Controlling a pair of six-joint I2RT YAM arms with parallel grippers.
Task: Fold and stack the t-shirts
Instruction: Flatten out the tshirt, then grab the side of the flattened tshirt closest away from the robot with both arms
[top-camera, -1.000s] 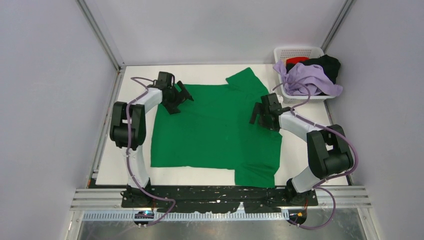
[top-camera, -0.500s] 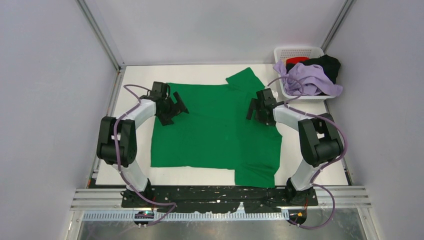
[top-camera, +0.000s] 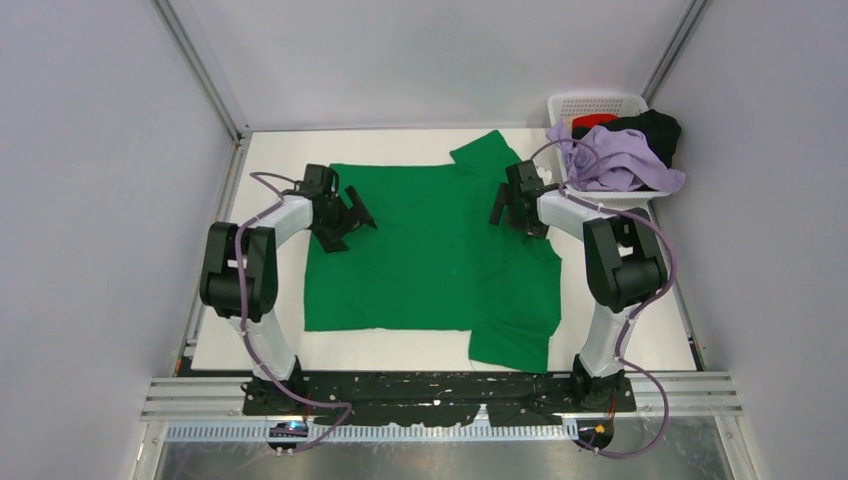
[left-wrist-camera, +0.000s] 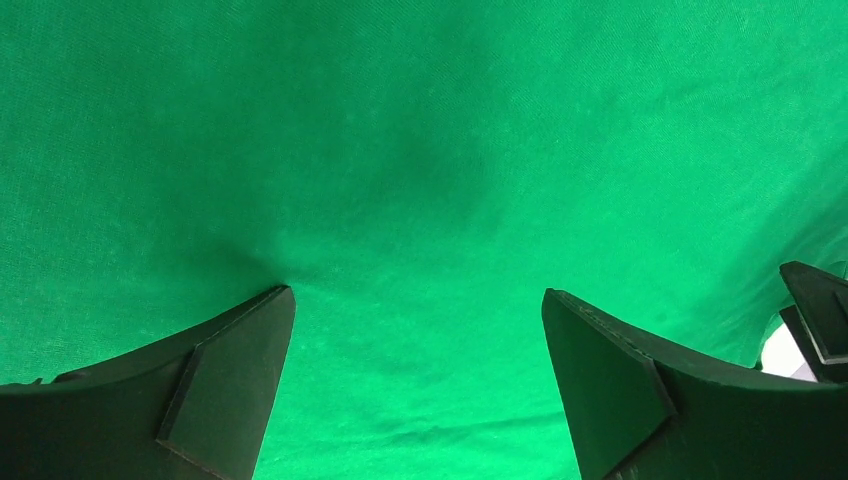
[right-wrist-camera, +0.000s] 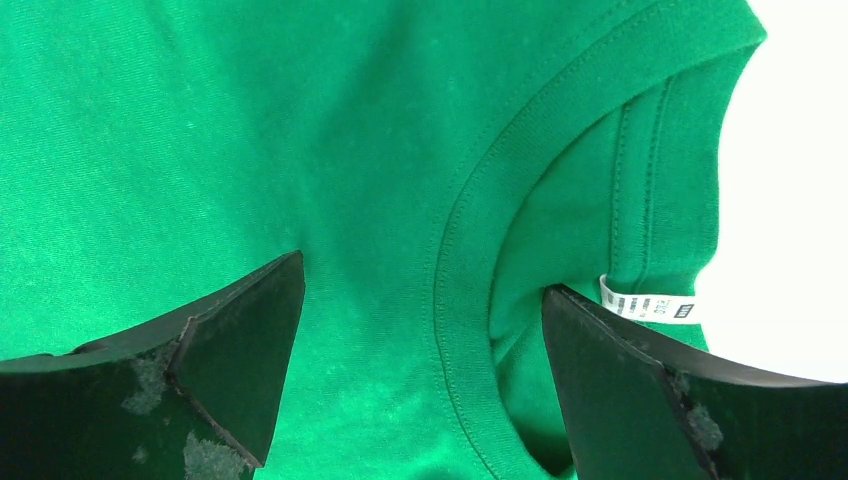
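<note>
A bright green t-shirt (top-camera: 430, 250) lies spread flat on the white table (top-camera: 270, 170), its collar toward the right. My left gripper (top-camera: 352, 226) stands open low over the shirt's left part. In the left wrist view only green cloth (left-wrist-camera: 420, 150) shows between the spread fingertips of that gripper (left-wrist-camera: 417, 293). My right gripper (top-camera: 508, 220) hangs open over the collar. The right wrist view shows this gripper (right-wrist-camera: 423, 274) straddling the ribbed collar (right-wrist-camera: 455, 260), with a white label (right-wrist-camera: 650, 306) by the right finger. Lavender (top-camera: 620, 162), black (top-camera: 662, 130) and red (top-camera: 598, 120) t-shirts sit heaped in the basket.
A white slotted basket (top-camera: 598, 100) stands at the table's far right corner, just behind the right arm. Grey walls and metal frame posts close in the table on three sides. Bare white table (right-wrist-camera: 800, 150) shows beyond the collar.
The right gripper has moved away from me along the shirt to the collar. The left gripper came a little nearer. Both stayed open.
</note>
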